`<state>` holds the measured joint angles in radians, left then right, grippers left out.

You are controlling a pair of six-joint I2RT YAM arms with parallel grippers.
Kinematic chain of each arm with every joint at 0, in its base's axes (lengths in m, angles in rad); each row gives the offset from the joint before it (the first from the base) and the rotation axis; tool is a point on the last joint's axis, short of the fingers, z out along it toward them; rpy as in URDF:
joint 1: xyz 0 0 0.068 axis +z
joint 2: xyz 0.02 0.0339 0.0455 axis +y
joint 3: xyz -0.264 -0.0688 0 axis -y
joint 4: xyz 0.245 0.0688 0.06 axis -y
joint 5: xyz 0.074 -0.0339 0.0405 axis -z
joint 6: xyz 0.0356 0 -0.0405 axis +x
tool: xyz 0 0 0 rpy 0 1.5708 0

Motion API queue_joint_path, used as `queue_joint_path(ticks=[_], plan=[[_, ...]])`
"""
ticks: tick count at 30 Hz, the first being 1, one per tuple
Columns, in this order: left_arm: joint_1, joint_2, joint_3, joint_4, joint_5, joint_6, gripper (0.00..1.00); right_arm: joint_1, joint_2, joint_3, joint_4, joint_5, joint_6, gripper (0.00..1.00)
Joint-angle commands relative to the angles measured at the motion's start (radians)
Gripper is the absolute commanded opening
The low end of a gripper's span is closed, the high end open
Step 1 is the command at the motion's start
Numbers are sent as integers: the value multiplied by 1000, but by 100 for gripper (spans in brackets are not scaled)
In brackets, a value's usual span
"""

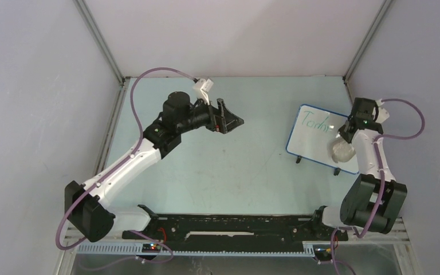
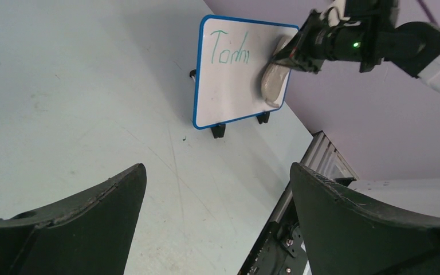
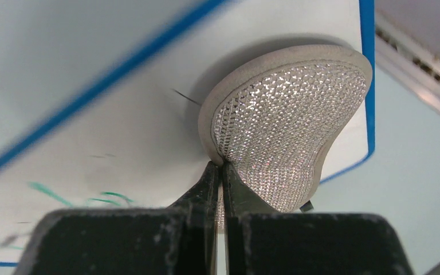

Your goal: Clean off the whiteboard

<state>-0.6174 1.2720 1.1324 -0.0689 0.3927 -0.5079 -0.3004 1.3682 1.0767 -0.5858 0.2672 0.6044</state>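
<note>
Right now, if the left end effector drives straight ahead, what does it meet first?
Likely the whiteboard; only table lies between. Tilt is unclear, so whether it might touch table first is too.

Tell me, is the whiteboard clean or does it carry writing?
Not clean. Green handwriting shows on the whiteboard, and the right gripper, shut on a sponge, holds it against a blank part beside the writing.

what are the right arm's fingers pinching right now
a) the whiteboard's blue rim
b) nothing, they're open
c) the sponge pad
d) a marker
C: in the right wrist view the right fingers are shut on the edge of the sponge pad, which is held over the whiteboard, beside the green writing not yet wiped off.
</note>
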Motion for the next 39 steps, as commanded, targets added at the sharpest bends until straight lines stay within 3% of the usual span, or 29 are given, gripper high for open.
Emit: queue_joint_path(ticks=[1,7,14,21,28,32,39], plan=[[-31,-3,-17,21,3,-12,98,-5,-56,-123,-12,9,34,0],[-41,-7,-16,26,16,-22,98,-50,-161,-200,-33,3,-13,0],[-40,-7,-13,18,13,-19,98,-129,-304,-63,-61,53,-107,0],[-42,-2,-15,20,12,-18,98,-89,-158,85,-13,-44,-47,0],[-41,9,-11,11,-3,-2,98,23,2,163,-14,46,1,0],[-42,7,-12,7,-7,2,98,27,77,87,-20,59,17,0],[-42,2,-14,13,0,-4,98,-23,28,-154,60,-25,38,0]])
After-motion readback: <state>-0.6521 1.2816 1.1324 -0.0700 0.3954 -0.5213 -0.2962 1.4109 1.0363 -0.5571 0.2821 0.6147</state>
